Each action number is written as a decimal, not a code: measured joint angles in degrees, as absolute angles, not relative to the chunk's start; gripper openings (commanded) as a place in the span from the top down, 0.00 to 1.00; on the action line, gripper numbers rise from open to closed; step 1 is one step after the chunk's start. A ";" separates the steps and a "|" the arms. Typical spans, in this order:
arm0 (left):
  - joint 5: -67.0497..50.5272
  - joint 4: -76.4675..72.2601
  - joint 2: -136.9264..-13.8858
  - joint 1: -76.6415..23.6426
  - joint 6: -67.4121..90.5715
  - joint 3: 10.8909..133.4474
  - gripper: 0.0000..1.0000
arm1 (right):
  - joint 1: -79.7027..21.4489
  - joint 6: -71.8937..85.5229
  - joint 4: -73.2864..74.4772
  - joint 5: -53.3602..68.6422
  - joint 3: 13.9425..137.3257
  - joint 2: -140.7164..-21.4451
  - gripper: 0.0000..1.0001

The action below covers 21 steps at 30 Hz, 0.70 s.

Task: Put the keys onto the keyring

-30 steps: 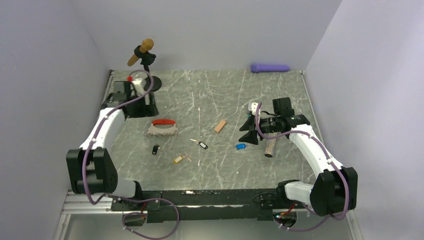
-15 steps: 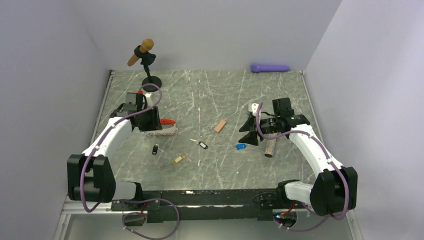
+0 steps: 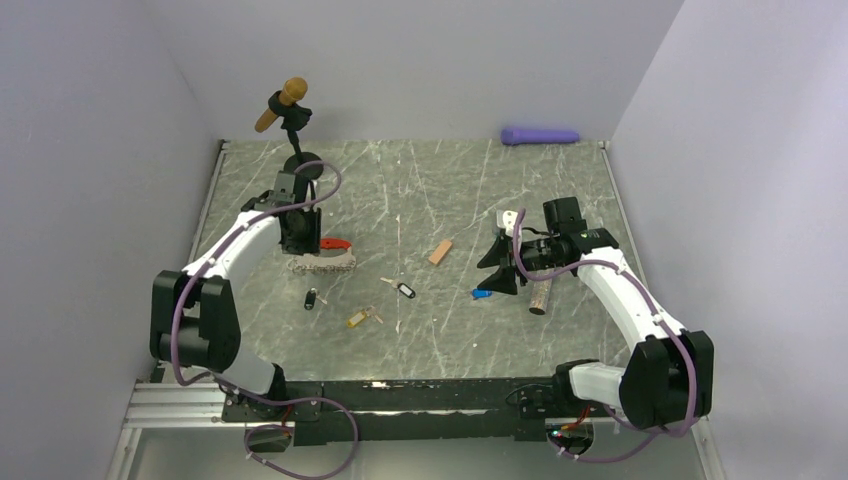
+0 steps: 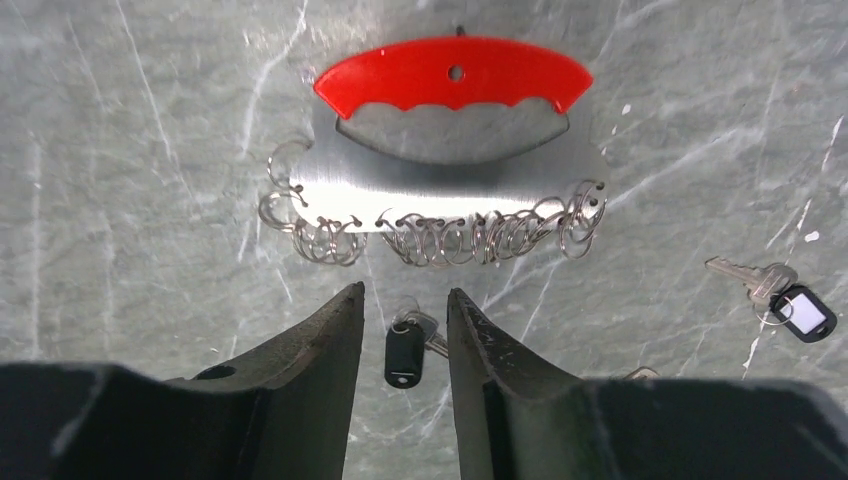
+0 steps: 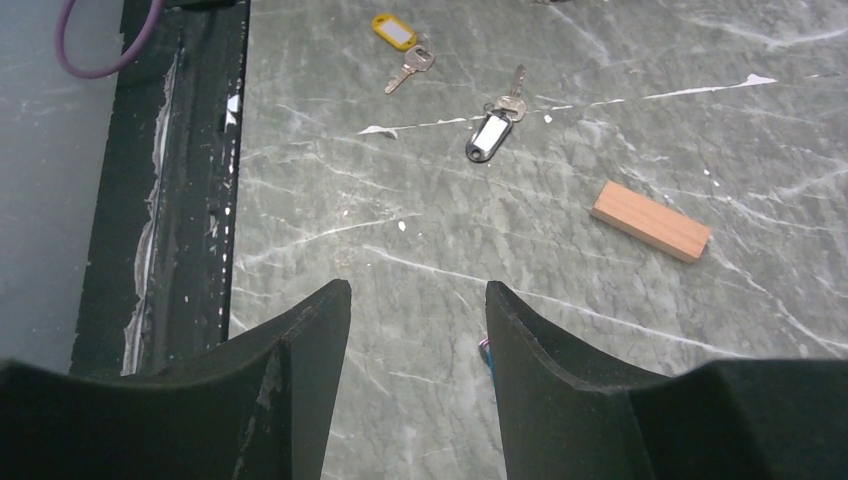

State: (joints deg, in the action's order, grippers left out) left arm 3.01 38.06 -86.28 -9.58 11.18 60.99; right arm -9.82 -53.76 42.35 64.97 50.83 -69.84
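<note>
The keyring (image 3: 325, 258) lies left of centre, a red curved clip (image 4: 453, 72) on a silver plate edged with several wire rings (image 4: 450, 235). My left gripper (image 3: 303, 240) hovers over its left end, jaws partly apart and empty (image 4: 405, 295). A black-tagged key (image 4: 402, 355) lies on the table below, seen in the gap between them. Other keys lie loose: yellow-tagged (image 3: 360, 317), black-and-white-tagged (image 3: 403, 289), blue-tagged (image 3: 482, 293). My right gripper (image 3: 497, 272) stands open (image 5: 415, 290) just beside the blue key (image 5: 487, 352).
A tan block (image 3: 440, 252) lies mid-table. A speckled cylinder (image 3: 540, 297) lies near the right arm. A stand holding a wooden-handled tool (image 3: 287, 108) is at the back left, and a purple cylinder (image 3: 540, 135) lies by the back wall. The table's black front rail (image 5: 170, 200) shows beside the right gripper.
My left arm has come down a little by the keyring, and its jaws have narrowed. The right gripper has barely shifted.
</note>
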 measured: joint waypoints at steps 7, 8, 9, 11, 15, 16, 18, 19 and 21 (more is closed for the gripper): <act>3.03 38.92 -89.95 -9.58 7.53 65.19 0.61 | -9.82 -55.33 43.72 65.14 50.83 -70.30 0.43; 2.85 38.92 -90.43 -9.58 7.11 65.08 0.62 | -9.82 -55.53 43.79 65.14 50.83 -70.32 0.43; 2.79 38.89 -90.72 -9.58 7.05 64.93 0.62 | -9.82 -55.68 43.88 65.14 50.83 -70.35 0.43; 2.42 38.96 -91.15 -9.58 6.85 64.62 0.62 | -9.82 -56.14 44.21 65.23 50.83 -70.52 0.43; 1.72 38.94 -91.37 -9.58 6.85 64.55 0.62 | -9.82 -56.64 44.82 65.32 50.83 -70.89 0.43; 1.58 38.92 -91.53 -9.58 6.87 64.55 0.62 | -9.82 -56.77 45.01 65.34 50.83 -70.91 0.42; 1.41 38.92 -91.96 -9.56 6.87 64.58 0.63 | -9.82 -57.01 45.23 65.41 50.83 -70.91 0.43; 1.34 38.94 -92.42 -9.47 6.87 64.58 0.65 | -9.82 -57.10 45.39 65.56 50.83 -70.91 0.42; 1.34 39.00 -93.80 -9.26 6.87 64.71 0.66 | -9.82 -57.41 45.67 65.78 50.83 -70.91 0.42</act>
